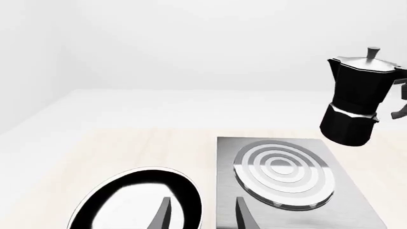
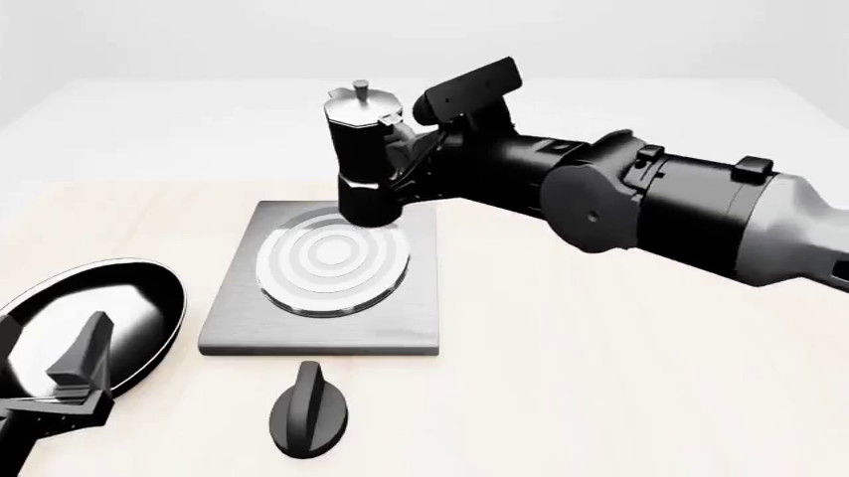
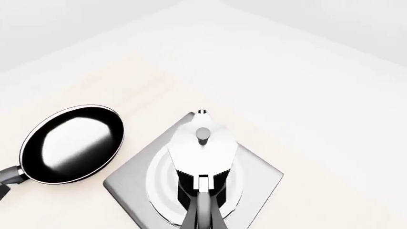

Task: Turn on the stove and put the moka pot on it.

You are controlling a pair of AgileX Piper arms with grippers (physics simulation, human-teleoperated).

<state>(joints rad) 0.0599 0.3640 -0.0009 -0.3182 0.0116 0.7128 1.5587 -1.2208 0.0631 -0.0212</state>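
The black moka pot point(image 2: 364, 164) with its silvery lid hangs in the air, slightly tilted, over the far part of the stove point(image 2: 398, 318). My right gripper point(image 2: 405, 149) is shut on its handle from the right. The right wrist view looks down on the pot's lid point(image 3: 202, 143), with the gripper point(image 3: 202, 193) clamped on the handle and the stove's rings point(image 3: 159, 179) beneath. The left wrist view has the pot point(image 1: 356, 100) above the stove point(image 1: 350, 200). The black oval knob point(image 2: 308, 409) lies in front of the slab. My left gripper point(image 2: 67, 383) point(image 1: 203, 214) stands open and holds nothing, near the table's front-left corner.
A glossy black frying pan point(image 2: 99, 308) point(image 1: 105, 200) point(image 3: 70, 143) lies left of the stove, just beyond my left gripper. The right arm point(image 2: 663, 204) stretches across the table from the right, above the surface.
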